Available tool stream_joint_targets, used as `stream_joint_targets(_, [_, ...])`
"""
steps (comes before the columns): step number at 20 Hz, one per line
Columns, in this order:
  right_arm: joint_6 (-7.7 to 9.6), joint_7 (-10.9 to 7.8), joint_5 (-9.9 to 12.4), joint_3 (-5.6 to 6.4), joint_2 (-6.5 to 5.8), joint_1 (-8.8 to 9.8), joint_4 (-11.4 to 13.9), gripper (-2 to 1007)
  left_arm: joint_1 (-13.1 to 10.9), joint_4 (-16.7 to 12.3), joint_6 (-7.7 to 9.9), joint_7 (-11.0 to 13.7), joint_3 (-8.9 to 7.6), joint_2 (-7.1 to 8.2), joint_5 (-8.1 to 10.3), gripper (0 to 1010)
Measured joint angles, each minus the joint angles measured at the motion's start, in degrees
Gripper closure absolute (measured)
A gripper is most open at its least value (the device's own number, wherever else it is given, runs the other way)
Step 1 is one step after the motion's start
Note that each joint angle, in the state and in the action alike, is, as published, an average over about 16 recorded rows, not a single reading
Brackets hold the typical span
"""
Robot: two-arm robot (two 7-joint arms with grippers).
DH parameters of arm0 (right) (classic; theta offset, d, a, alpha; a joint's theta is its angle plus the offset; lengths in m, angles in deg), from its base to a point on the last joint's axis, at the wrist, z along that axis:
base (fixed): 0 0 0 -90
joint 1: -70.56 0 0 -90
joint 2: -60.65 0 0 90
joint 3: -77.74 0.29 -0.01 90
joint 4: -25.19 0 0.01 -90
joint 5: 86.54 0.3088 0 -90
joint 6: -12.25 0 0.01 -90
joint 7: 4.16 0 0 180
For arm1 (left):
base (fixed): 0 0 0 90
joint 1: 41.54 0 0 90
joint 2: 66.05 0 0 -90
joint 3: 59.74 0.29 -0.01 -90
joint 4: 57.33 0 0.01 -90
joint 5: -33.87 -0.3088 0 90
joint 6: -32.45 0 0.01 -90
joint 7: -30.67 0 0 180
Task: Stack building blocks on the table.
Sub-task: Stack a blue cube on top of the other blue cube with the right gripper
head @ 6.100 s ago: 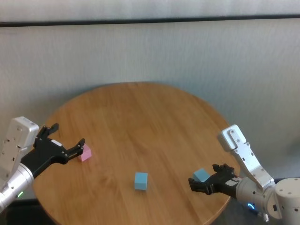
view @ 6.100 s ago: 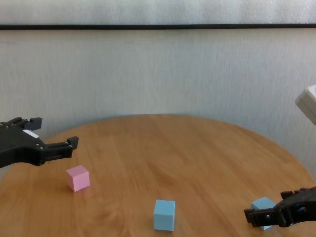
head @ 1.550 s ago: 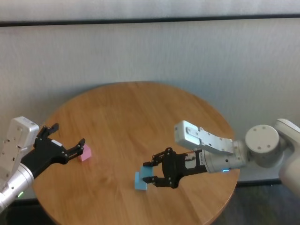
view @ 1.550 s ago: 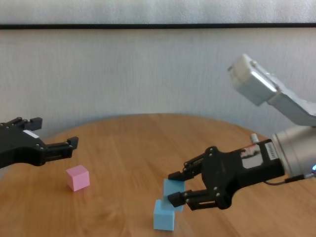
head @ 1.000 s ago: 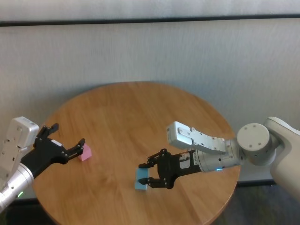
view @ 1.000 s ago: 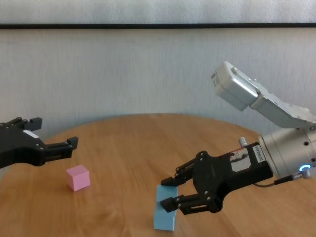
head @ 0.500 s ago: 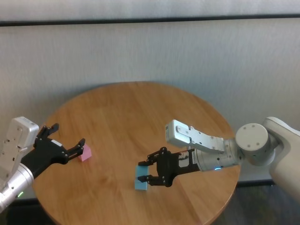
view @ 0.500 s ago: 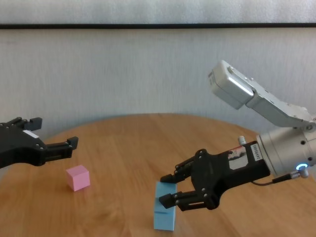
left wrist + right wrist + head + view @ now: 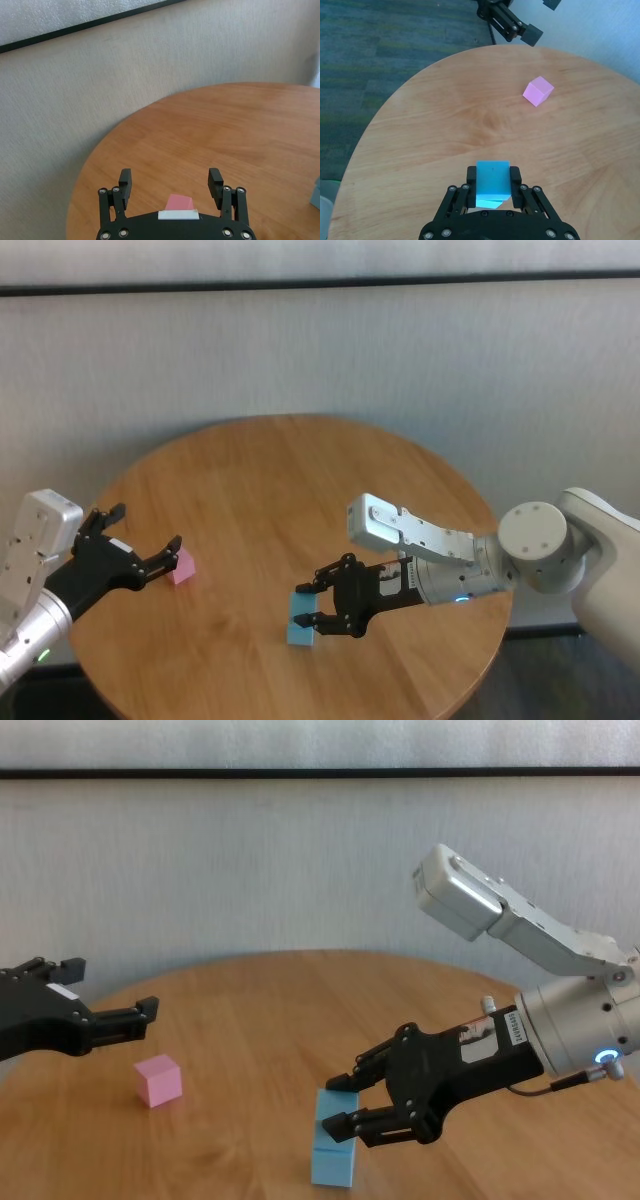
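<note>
My right gripper (image 9: 332, 1105) is shut on a light blue block (image 9: 335, 1112), and its fingers clamp both sides of the block (image 9: 493, 182). This block rests on the second light blue block (image 9: 332, 1166), slightly twisted against it. Only a sliver of that lower block (image 9: 490, 204) shows in the right wrist view. In the head view the pair (image 9: 300, 620) stands near the table's (image 9: 270, 490) middle. The pink block (image 9: 158, 1080) lies alone on the left. My left gripper (image 9: 110, 988) hovers open just behind it, empty, and its wrist view shows the pink block (image 9: 181, 202) below its fingers.
The round wooden table (image 9: 300, 1020) carries only the blocks. A pale textured wall rises behind it. Dark carpet (image 9: 395, 45) lies beyond the table's rim. My right forearm (image 9: 450, 570) reaches over the table's right half.
My right gripper has moved left and a little up with the blue block, bringing it over the lower one. The left arm and the pink block have not moved.
</note>
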Motion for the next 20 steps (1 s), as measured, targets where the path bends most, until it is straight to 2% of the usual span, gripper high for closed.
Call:
stream_joint_targets(11, [2.63,0.42,0.5,0.30,0.33,0.03,0.4,642,0.0,0.0,0.00,0.0,0.00,0.00,0.00,11])
stream_joint_targets(20, [3.25,0.43,0.9,0.59,0.52,0.12,0.4,642,0.0,0.0,0.00,0.0,0.00,0.00,0.00,11])
